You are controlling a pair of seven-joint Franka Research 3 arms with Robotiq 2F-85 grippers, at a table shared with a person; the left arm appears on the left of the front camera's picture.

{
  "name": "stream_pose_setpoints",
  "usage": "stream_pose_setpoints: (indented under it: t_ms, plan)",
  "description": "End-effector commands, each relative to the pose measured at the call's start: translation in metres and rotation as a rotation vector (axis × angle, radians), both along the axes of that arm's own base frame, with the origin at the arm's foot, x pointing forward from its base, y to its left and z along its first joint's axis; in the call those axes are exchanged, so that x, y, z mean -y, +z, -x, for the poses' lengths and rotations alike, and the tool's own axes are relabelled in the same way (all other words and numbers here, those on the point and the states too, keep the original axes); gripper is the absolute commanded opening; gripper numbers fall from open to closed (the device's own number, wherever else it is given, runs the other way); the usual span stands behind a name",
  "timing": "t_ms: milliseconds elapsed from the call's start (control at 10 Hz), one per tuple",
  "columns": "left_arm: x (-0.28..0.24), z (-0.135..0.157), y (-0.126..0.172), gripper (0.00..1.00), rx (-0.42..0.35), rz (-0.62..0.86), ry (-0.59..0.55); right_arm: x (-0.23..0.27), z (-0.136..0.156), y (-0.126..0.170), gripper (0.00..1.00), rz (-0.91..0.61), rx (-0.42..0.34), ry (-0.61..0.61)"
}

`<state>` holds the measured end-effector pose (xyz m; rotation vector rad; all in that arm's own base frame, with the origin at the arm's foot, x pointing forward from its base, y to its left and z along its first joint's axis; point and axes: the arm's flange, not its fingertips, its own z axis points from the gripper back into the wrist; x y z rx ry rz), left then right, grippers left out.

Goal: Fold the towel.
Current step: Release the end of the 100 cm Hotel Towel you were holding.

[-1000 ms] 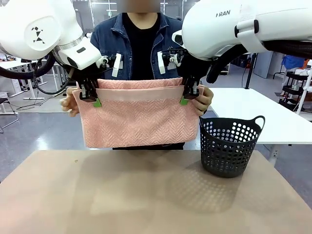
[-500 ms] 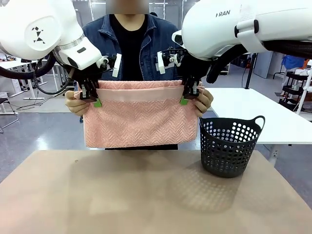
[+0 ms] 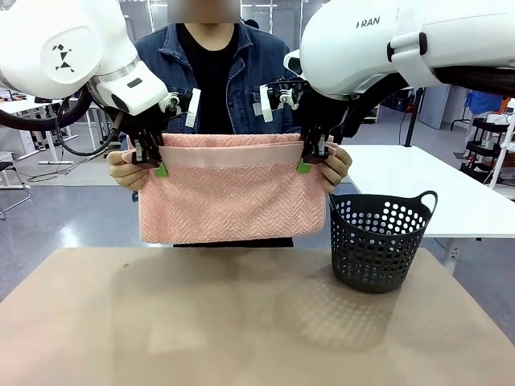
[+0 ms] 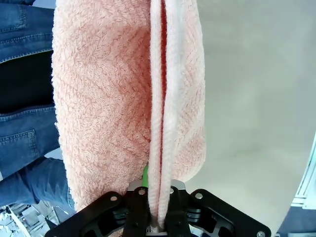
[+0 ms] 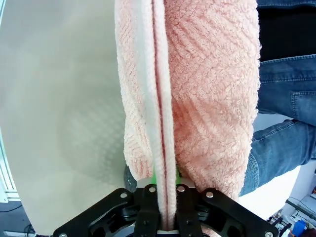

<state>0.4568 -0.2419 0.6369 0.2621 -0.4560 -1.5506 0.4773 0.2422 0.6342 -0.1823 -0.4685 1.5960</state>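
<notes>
The salmon-pink towel [image 3: 229,197] hangs folded in the air above the table, its plain border band along the top. My left gripper [image 3: 153,161] is shut on its upper left corner, and my right gripper [image 3: 310,158] is shut on its upper right corner. A person stands behind it, with one hand [image 3: 125,170] on the left edge and the other hand [image 3: 336,167] on the right edge. Seen from the left wrist, the towel [image 4: 133,98] runs away from my pinched fingers as doubled layers. The right wrist view shows the same towel [image 5: 192,89] edge-on.
A black perforated basket [image 3: 378,241] stands on the tan table [image 3: 241,322] at the right, just below the towel's right corner. A white table [image 3: 418,185] lies beyond it. The person in a denim jacket stands close at the far edge.
The person's hands slid inward along the towel's side edges and the back layer still shows above the front. Both grippers have held still.
</notes>
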Motion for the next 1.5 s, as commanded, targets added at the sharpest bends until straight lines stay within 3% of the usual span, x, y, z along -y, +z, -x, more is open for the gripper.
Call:
stream_pose_setpoints:
  t_ms: [0, 100, 200, 300, 400, 500, 600, 700, 800, 900, 1100, 1400]
  plan:
    - [-0.002, -0.001, 0.001, 0.0, 0.0, 0.002, 0.004, 0.002, 0.0, 0.002, 0.0, 0.0, 0.007, 0.003]
    - [0.0, 0.0, 0.0, 0.27, 0.0, 0.0, 0.0, 0.002, 0.0, 0.002, 0.0, 0.0, 0.007, 0.003]
    - [-0.002, -0.001, 0.002, 0.47, -0.003, 0.033, 0.003, 0.0, 0.0, 0.0, 0.4, 0.0, 0.0, 0.0]
    - [-0.004, -0.002, 0.003, 0.7, -0.005, 0.026, -0.001, 0.0, 0.001, 0.001, 0.4, -0.008, 0.008, -0.011]
    - [-0.006, -0.001, 0.004, 0.89, -0.004, 0.03, 0.0, 0.001, 0.003, 0.005, 0.76, -0.02, 0.007, -0.021]
    - [-0.007, 0.002, 0.012, 1.0, -0.015, 0.095, -0.022, 0.002, 0.006, 0.011, 0.41, -0.036, 0.007, -0.033]
    - [-0.008, 0.009, 0.025, 1.0, 0.017, 0.114, -0.022, 0.003, 0.013, 0.022, 0.53, -0.081, -0.058, -0.031]
    - [-0.01, 0.015, 0.039, 1.0, 0.014, 0.119, 0.002, 0.008, 0.02, 0.037, 0.77, -0.089, -0.054, -0.065]
    - [-0.019, 0.021, 0.057, 0.88, -0.002, 0.123, 0.041, 0.018, 0.031, 0.058, 0.88, -0.154, -0.052, -0.047]
    - [-0.037, 0.03, 0.085, 0.96, -0.005, 0.188, 0.098, 0.039, 0.042, 0.085, 1.0, -0.255, -0.041, -0.063]
    - [-0.075, 0.05, 0.119, 1.0, 0.014, 0.242, 0.235, 0.095, 0.058, 0.123, 1.0, -0.374, -0.036, -0.25]
    - [-0.173, 0.086, 0.139, 1.0, -0.013, 0.422, 0.521, 0.203, 0.091, 0.147, 1.0, -0.556, -0.017, -0.442]
